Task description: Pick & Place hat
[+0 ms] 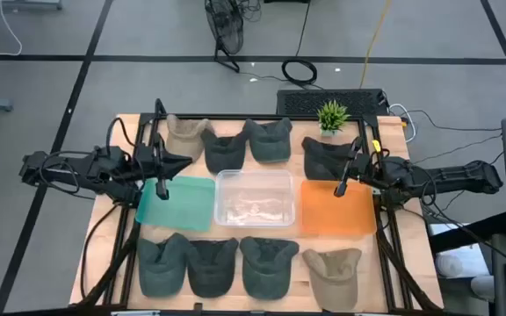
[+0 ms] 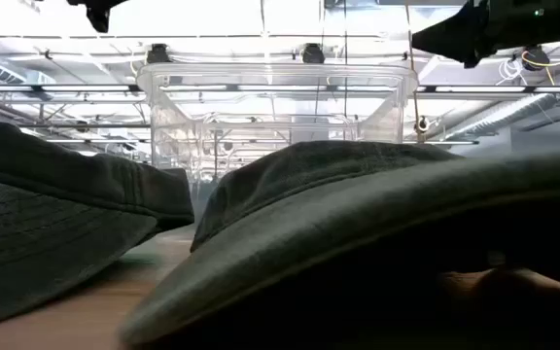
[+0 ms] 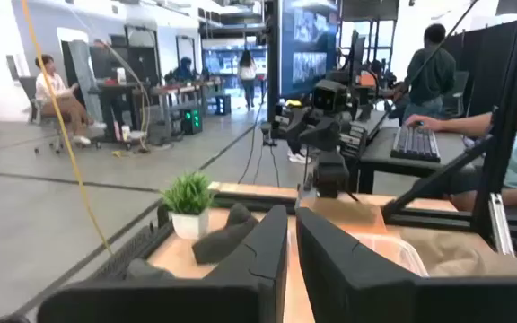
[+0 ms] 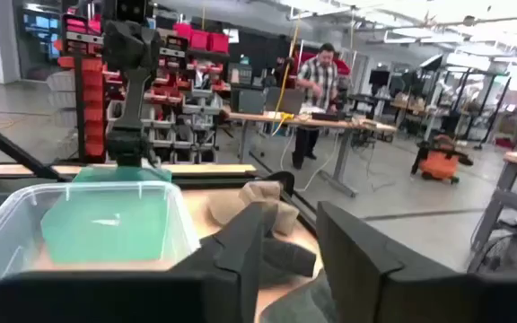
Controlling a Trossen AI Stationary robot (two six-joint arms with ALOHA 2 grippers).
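Observation:
Several caps lie flat on the table in two rows. The far row has a tan cap (image 1: 185,132) and three dark ones (image 1: 268,139). The near row has three dark caps (image 1: 212,266) and a tan one (image 1: 334,272). My left gripper (image 1: 162,186) (image 3: 292,238) hovers over the green mat (image 1: 176,202), fingers nearly together and holding nothing. My right gripper (image 1: 341,187) (image 4: 296,242) hovers over the far edge of the orange mat (image 1: 336,208), open and empty, beside the rightmost dark far-row cap (image 1: 328,156).
A clear plastic bin (image 1: 255,197) stands at the table's middle between the two mats. A small potted plant (image 1: 332,116) stands at the far edge. A black frame runs around the table. People sit and stand at desks in the room beyond.

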